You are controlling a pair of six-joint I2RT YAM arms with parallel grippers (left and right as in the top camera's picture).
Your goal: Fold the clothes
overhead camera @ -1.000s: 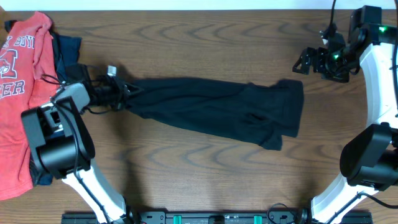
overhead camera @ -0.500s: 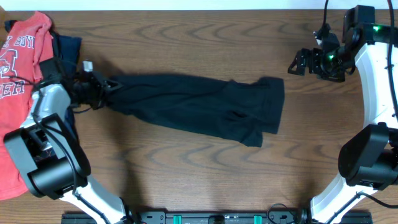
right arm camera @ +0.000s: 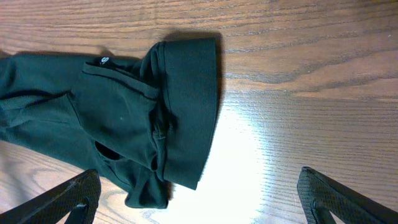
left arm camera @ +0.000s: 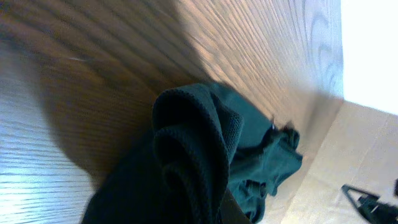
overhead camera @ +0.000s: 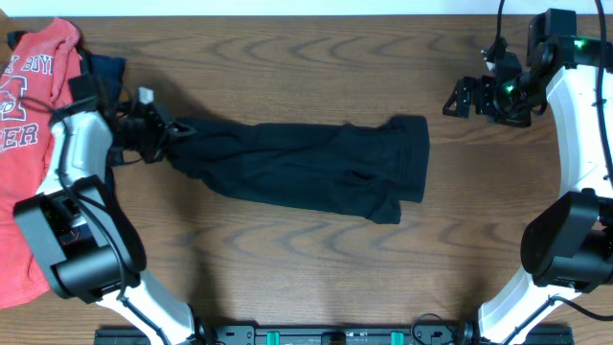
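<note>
The left hand (overhead camera: pixel 161 128) was closed on the black shirt (overhead camera: pixel 306 168), bunched at its fingers; the right hand (overhead camera: pixel 458 98) stood wide open, empty. Recommendation: spread it flat before folding.

black shirt (overhead camera: pixel 306 172) in left tool (overhead camera: pixel 171 128)

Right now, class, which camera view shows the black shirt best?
The overhead view: the black shirt lies stretched out full length. The right wrist view shows only its bunched right end; the left wrist view shows a close-up fold with the rest stretching away behind it.
</note>
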